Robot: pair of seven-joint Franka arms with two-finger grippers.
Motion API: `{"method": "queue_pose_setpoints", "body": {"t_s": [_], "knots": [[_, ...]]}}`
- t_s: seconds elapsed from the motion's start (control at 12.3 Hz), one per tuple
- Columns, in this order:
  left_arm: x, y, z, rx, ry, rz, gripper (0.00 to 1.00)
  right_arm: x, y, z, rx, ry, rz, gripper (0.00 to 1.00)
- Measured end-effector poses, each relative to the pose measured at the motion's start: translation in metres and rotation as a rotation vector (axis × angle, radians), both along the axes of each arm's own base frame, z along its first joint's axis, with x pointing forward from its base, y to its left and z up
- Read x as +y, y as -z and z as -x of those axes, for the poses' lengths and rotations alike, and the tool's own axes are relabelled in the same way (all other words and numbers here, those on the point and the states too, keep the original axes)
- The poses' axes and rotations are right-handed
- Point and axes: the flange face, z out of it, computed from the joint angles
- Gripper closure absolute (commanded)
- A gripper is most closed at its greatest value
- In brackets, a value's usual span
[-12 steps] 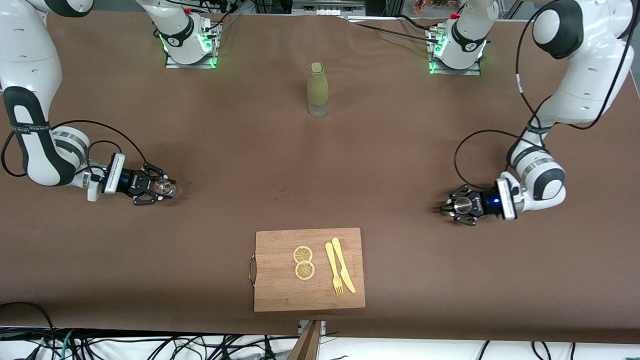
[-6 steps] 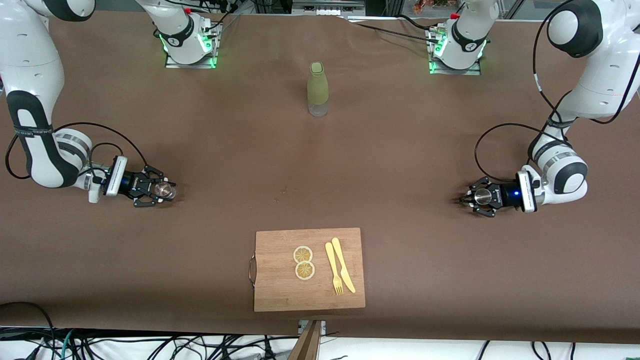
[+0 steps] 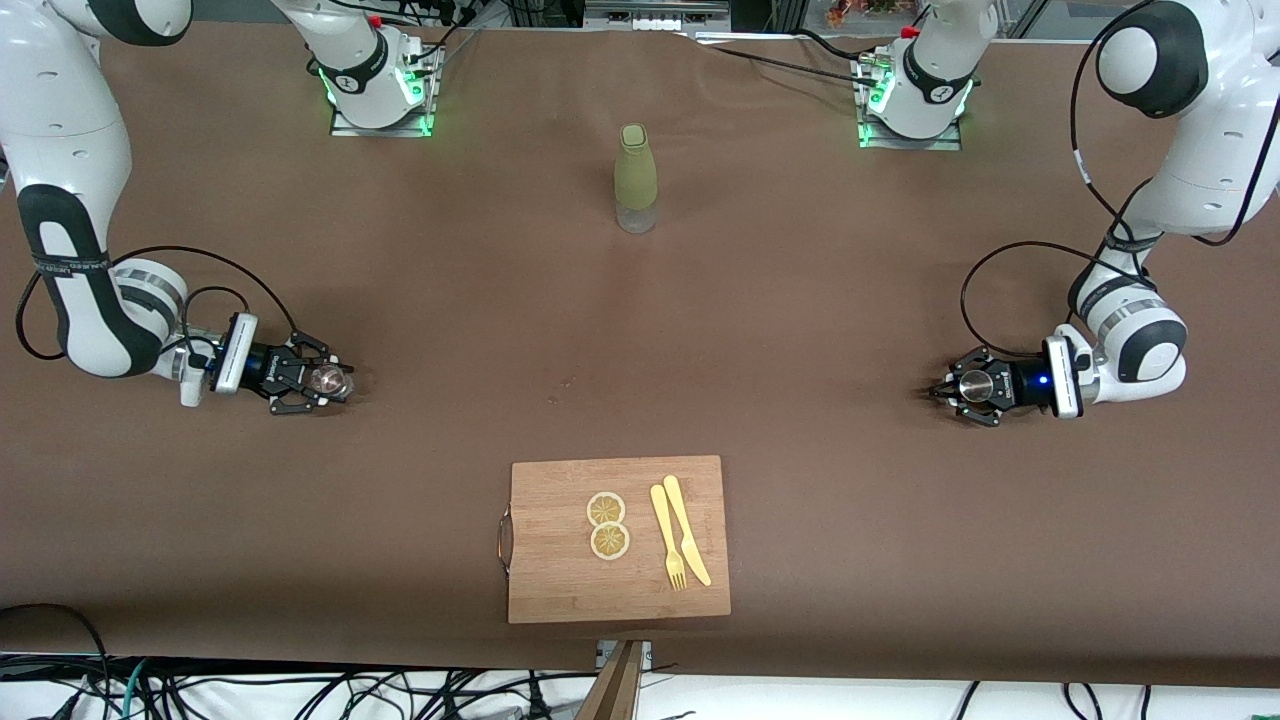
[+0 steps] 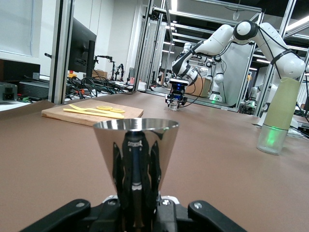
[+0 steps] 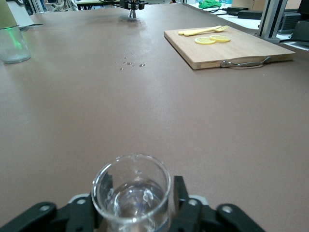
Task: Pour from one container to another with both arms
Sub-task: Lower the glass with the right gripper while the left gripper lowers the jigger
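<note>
Glass (image 3: 328, 379), upright on the table (image 3: 640, 330) at the right arm's end inside the right claw (image 3: 322, 381), whose grip I cannot tell, sits well apart from the jigger (image 3: 975, 385), clamped upright by the left claw (image 3: 962, 388), so neither spills.

A small clear glass (image 5: 131, 192) with liquid in it was seen upright between the right gripper (image 5: 130, 212) fingers (image 5: 79, 208), above the brown table (image 5: 145, 106). A few droplets (image 5: 130, 63) were scattered on the cloth, and a wooden cutting board (image 5: 231, 48) bearing lemon slices (image 5: 212, 39) and yellow cutlery (image 5: 203, 31) was seen farther off.
</note>
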Motion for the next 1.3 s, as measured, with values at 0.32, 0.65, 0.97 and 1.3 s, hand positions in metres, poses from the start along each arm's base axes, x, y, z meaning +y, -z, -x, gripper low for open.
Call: {"method": "queue_pose_setpoints", "body": {"t_s": [0.32, 0.65, 0.97, 1.3], "knots": [[0.003, 0.011, 0.008, -0.012, 0.016, 0.003, 1.00, -0.013, -0.001, 0.001, 0.000, 0.017, 0.018, 0.00], [0.006, 0.013, 0.012, -0.057, 0.022, 0.006, 0.87, -0.042, -0.003, 0.005, 0.002, 0.041, 0.061, 0.00], [0.008, 0.020, 0.017, -0.087, 0.028, 0.008, 0.70, -0.077, -0.024, 0.013, 0.069, 0.014, 0.167, 0.00], [0.010, 0.024, 0.019, -0.085, 0.030, 0.005, 0.00, -0.091, -0.117, 0.005, 0.213, 0.098, 0.405, 0.00]]}}
